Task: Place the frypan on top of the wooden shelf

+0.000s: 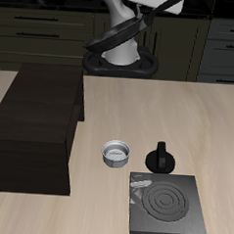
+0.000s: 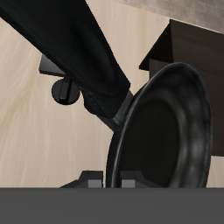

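Note:
The frypan [image 1: 116, 37] is a round black shallow pan with a long black handle. It hangs tilted in the air above the table's back edge, in front of the robot's base. My gripper [image 1: 143, 25] is shut on the pan's rim. In the wrist view the frypan [image 2: 166, 131] fills most of the frame, and its rim runs between my gripper's [image 2: 109, 182] fingers [image 2: 87, 181]. The wooden shelf [image 1: 35, 124] is a large, very dark brown box with a flat top, nearer the table's front edge than the pan. A corner of the shelf shows in the wrist view [image 2: 188, 44].
A small grey metal pot [image 1: 117, 153] stands mid-table beside the shelf. A small black knobbed object [image 1: 162, 157] stands next to it and shows in the wrist view [image 2: 66, 90]. A flat black stove plate [image 1: 166, 205] lies near the front edge. Dark drawer cabinets [image 1: 46, 26] line the back.

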